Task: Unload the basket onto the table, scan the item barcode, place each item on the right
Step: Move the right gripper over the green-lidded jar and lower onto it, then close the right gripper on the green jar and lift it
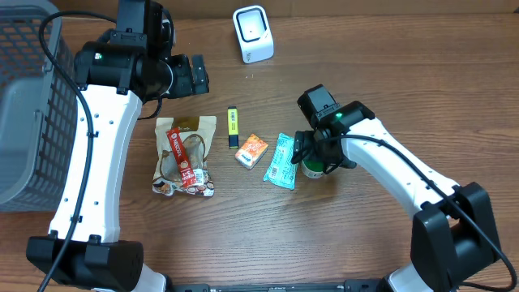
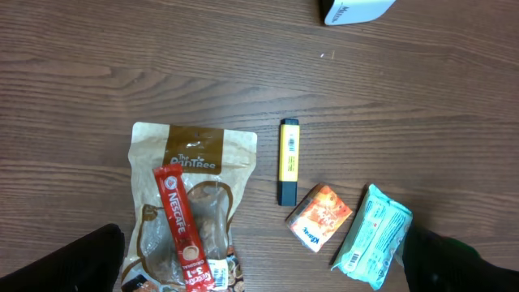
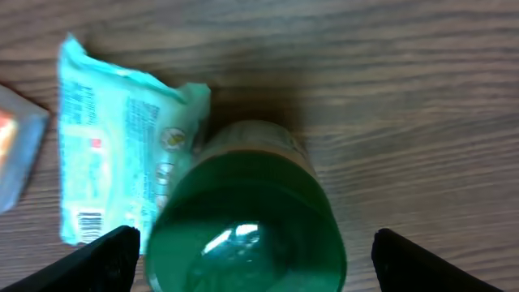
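Note:
A small jar with a green lid [image 3: 247, 219] stands upright on the wooden table, touching the teal packet [image 3: 113, 162]. My right gripper [image 3: 255, 259] hangs open right over the jar [image 1: 312, 169], one finger on each side and gaps between the fingers and the lid. The white barcode scanner [image 1: 253, 34] stands at the table's back. My left gripper [image 1: 195, 77] is open and holds nothing, raised over the back left; its view looks down on the items. The jar's barcode is hidden.
A brown snack bag [image 2: 190, 203] with a red Nescafe stick [image 2: 182, 231] lies left. A yellow-black pen [image 2: 288, 161], an orange packet [image 2: 319, 216] and the teal packet [image 2: 375, 235], with a barcode at its near end, lie mid-table. A grey basket [image 1: 24, 105] stands far left.

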